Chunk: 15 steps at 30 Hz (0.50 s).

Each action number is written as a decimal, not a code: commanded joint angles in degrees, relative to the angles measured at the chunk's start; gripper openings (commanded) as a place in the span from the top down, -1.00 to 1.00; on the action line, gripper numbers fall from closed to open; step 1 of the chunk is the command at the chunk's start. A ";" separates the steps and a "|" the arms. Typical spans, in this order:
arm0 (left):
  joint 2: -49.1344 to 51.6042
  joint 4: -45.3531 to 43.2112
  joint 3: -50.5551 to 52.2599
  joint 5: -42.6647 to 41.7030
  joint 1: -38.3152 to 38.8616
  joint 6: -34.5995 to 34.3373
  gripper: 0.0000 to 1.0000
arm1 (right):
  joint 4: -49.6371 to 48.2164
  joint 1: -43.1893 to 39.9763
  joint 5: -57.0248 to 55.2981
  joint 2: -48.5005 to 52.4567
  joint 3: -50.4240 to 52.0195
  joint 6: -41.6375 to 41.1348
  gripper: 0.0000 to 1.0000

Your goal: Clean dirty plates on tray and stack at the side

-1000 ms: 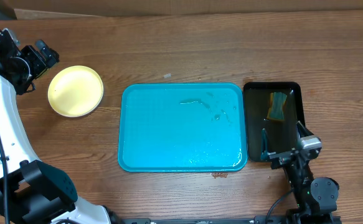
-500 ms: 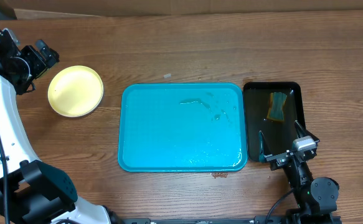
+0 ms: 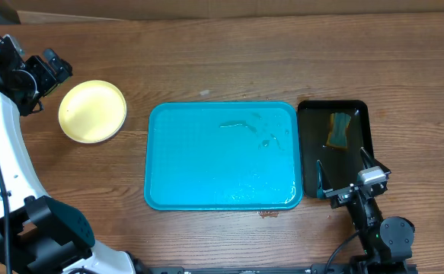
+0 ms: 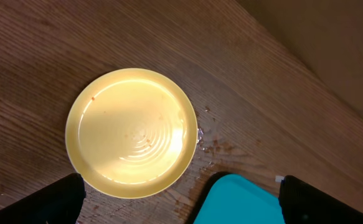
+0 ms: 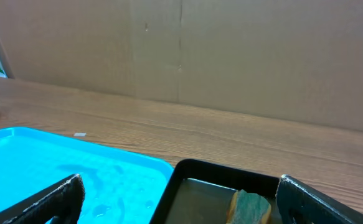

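Observation:
A pale yellow plate (image 3: 92, 111) lies on the wood left of the turquoise tray (image 3: 222, 156). It sits left of centre in the left wrist view (image 4: 131, 132), with small orange specks on its rim. Whether other plates lie under it I cannot tell. The tray carries only wet streaks and droplets. My left gripper (image 3: 57, 65) hangs open, up and to the left of the plate, with its fingers wide apart (image 4: 181, 205). My right gripper (image 3: 343, 172) stands open over the near end of the black tray, holding nothing (image 5: 181, 205).
A narrow black tray (image 3: 359, 110) with shallow liquid sits right of the turquoise one and holds a green-and-yellow sponge (image 3: 340, 129), also seen from the right wrist (image 5: 253, 205). Crumbs and wet spots dot the wood by the plate (image 4: 212, 146). A cardboard wall (image 5: 231, 50) backs the table.
The right gripper has shifted slightly at the near end of the black tray, then held still. The left arm, plate and tray have not moved.

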State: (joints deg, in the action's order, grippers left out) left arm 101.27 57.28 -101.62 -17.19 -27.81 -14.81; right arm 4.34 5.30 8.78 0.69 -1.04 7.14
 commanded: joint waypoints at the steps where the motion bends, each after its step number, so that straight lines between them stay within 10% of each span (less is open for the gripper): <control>1: 0.52 -0.13 -0.46 -0.24 0.26 0.68 -1.00 | -0.37 -0.17 0.31 -0.52 0.59 0.20 -1.00; 15: 0.52 -0.13 -0.46 3.80 0.17 0.92 -0.99 | -0.37 -0.17 0.31 -0.52 0.59 0.20 -1.00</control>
State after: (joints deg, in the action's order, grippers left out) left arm 101.27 57.28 -101.62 -16.86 -27.81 -14.81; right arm 4.32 5.30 8.80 0.69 -1.04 7.14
